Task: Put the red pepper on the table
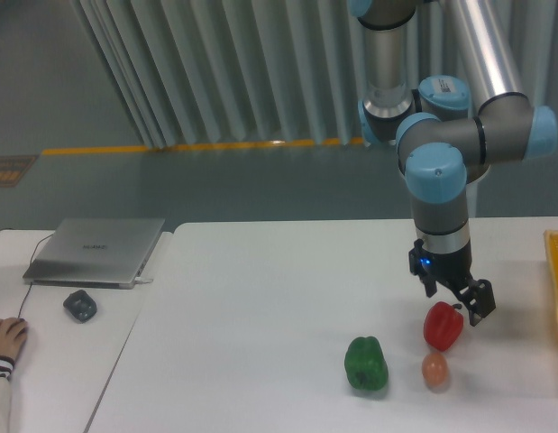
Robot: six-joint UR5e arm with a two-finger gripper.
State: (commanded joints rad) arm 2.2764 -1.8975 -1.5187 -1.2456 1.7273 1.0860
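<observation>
A: Three items on the table (pixel 260 298), listed nearest the camera first. Item one, green bell pepper (pixel 366 363): below and well to the left of the gripper (pixel 453 299), near the front edge. Item two, orange-brown egg (pixel 434 370): below the gripper, just in front of item three, touching it or nearly so.

B: And item three?

A: Red pepper (pixel 443 326): lying on its side, stem toward the back, directly under the gripper and a shade to its left. It appears to rest on the table surface; no gap shows beneath it, though the egg hides part of its base.

B: Gripper condition?

A: Fingers spread, nothing between them. The tips stand above the red pepper; from this view I cannot tell whether one tip touches the stem or sits clear of it.

B: Task status, then?

A: Judged largely done. Pepper set down, grasp let go. Remaining, as I read it: move the gripper further away without nudging the pepper, which sits close to the egg and could roll if bumped.

B: Anything further back?

A: Arm, grey with blue joint caps, rising from the gripper toward the far side. Off to the far left, on a separate desk: laptop (pixel 96 251), closed, and a person's hand (pixel 6 336).
</observation>
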